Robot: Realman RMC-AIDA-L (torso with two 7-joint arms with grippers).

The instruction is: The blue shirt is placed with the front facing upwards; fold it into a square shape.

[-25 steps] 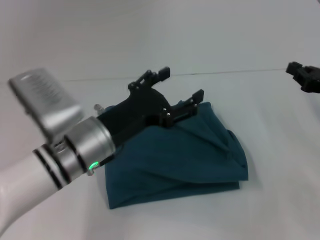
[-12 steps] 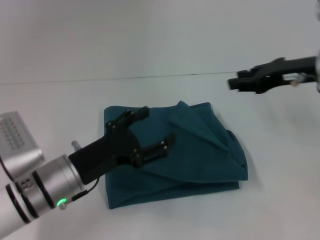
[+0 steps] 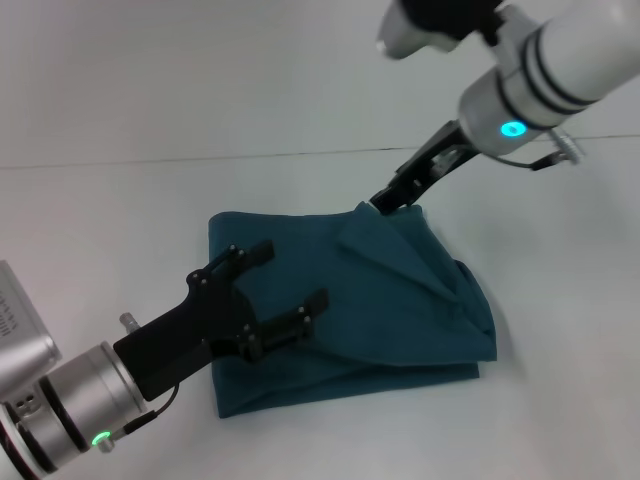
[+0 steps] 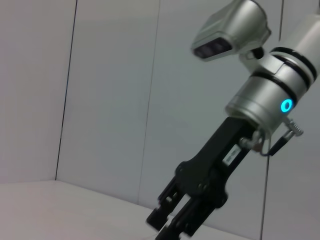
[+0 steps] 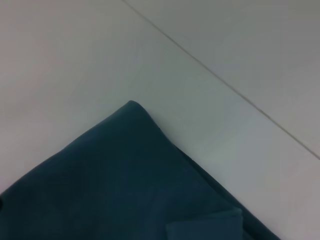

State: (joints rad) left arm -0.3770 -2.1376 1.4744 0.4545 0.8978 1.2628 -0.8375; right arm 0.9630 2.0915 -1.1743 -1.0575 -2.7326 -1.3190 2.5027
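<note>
- shirt (image 3: 380, 300), dark teal-blue, lies folded into a rough square bundle at the middle of the white table (image 3: 120, 230) in the head view; no print shows.
- its top layer runs in loose diagonal creases, with a small raised flap at the bundle's 12 o'clock edge and a rumpled corner at 3 o'clock.
- left gripper (image 3: 280, 290) reaches in from 7 o'clock on a silver wrist with a green light, hovering over the bundle's 9 o'clock half; its two black fingers (image 3: 245, 257) are spread wide apart and hold nothing.
- right gripper (image 3: 385, 203) comes down from 1 o'clock on a silver wrist with a blue light, its tip at the raised flap on the 12 o'clock edge; whether it touches or pinches the cloth, and how far its jaws are parted, cannot be told from the head view.
- left wrist view shows the right gripper (image 4: 167, 227) farther off against a pale wall (image 4: 100, 90), its black fingers pointing down and cut off by the frame edge.
- right wrist view looks down on one corner of the shirt (image 5: 125, 185) lying flat on the table (image 5: 60, 60), a small folded flap at the cloth's edge and a thin seam line in the surface beyond.
</note>
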